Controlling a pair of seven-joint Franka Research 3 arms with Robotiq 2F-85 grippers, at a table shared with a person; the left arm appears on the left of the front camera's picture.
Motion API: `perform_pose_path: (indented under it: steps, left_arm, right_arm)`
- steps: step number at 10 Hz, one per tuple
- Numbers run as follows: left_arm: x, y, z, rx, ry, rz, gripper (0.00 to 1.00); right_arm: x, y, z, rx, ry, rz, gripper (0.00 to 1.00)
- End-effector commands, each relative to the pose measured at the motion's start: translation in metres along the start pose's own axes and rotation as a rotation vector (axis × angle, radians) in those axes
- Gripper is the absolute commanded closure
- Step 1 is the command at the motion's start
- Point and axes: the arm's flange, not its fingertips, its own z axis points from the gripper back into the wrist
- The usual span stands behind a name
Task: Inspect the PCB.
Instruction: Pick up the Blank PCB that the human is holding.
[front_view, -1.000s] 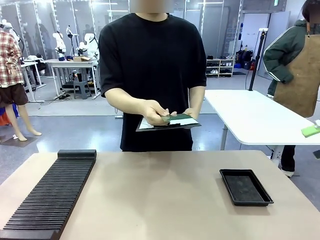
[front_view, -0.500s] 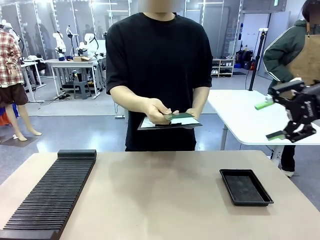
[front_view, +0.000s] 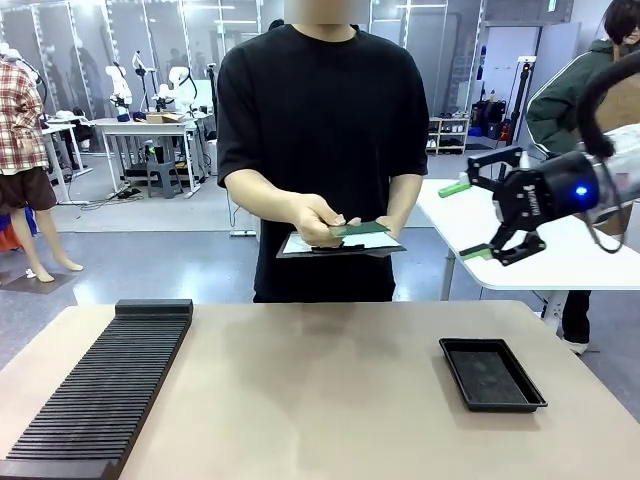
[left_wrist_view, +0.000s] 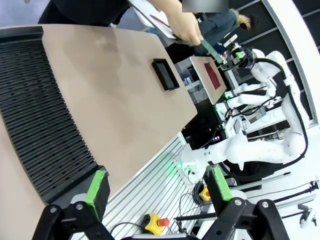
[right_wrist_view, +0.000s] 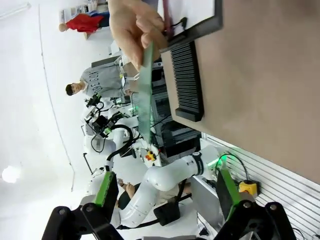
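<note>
The right claw (front_view: 470, 220) hangs wide open and empty in the air above the counter's (front_view: 320, 385) far right side, its green pads turned toward the person. The left claw (left_wrist_view: 158, 185) is just as widely spread and holds nothing, looking across the slotted rack (left_wrist_view: 40, 110). The PCB (front_view: 358, 229) is in the person's hand (front_view: 312, 214), just above a clipboard (front_view: 300, 245), beyond the counter's far edge. This looks like the handover step. Next, the right claw likely needs to reach the board's free edge and pinch it clear of the fingers.
</note>
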Motion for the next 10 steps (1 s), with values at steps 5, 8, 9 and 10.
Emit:
perform_pose_path:
  steps: [5,8,9,10]
  left_arm:
    - [-0.001,-0.001,0.000,0.010,0.010,0.007,0.00]
    - [-0.001,-0.001,0.000,0.010,0.010,0.007,0.00]
    - [-0.001,-0.001,0.000,0.010,0.010,0.007,0.00]
    - [-0.001,-0.001,0.000,0.010,0.010,0.007,0.00]
  right_arm:
    - [0.058,0.017,-0.092,0.124,0.122,-0.085,0.00]
    - [0.067,0.014,-0.116,0.148,0.172,-0.082,0.00]
    - [0.067,0.014,-0.120,0.174,0.189,-0.065,0.00]
    - [0.065,0.012,-0.122,0.185,0.190,-0.053,0.00]
